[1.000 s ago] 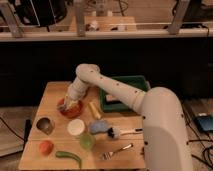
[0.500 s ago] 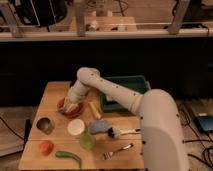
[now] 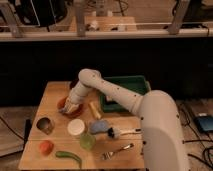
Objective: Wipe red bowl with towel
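The red bowl [image 3: 64, 105] sits on the wooden table [image 3: 50, 95], left of centre. My gripper [image 3: 73, 106] reaches down into the bowl from the upper right, and a pale towel [image 3: 71, 108] shows at its tip, pressed inside the bowl. The arm covers most of the bowl's right side.
A green bin [image 3: 125, 90] stands at the back right. A yellow item [image 3: 94, 109], a white lid [image 3: 76, 127], a green cup [image 3: 87, 142], a blue item [image 3: 99, 126], a brush [image 3: 120, 132], a fork [image 3: 117, 150], a metal cup [image 3: 45, 125], a tomato [image 3: 46, 147] and a green pepper [image 3: 69, 157] lie around.
The gripper with the towel has shifted slightly within the bowl. The other objects have not moved.
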`<state>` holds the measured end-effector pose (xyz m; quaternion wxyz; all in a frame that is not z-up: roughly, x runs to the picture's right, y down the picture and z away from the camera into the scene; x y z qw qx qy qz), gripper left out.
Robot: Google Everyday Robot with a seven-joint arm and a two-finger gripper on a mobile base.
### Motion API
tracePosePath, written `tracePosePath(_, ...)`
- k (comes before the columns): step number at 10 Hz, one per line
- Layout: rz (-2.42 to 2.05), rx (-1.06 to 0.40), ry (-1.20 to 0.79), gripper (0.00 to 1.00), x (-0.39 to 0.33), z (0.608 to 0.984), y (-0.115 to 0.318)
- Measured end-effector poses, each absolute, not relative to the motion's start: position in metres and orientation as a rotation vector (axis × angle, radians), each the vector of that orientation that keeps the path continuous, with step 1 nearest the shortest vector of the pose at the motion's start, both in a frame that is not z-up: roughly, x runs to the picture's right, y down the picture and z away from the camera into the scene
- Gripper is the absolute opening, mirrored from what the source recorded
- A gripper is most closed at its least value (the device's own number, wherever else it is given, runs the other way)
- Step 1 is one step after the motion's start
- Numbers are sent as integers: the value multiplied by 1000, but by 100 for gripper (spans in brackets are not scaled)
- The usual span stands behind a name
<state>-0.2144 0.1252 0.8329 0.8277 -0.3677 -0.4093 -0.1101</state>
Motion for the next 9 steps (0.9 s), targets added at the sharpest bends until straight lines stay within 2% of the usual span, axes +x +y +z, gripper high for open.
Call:
tracePosePath(5,-181,-766,-845,0,-197,849,116)
tracePosePath(9,-186,-748,-861,0,-213,863,97)
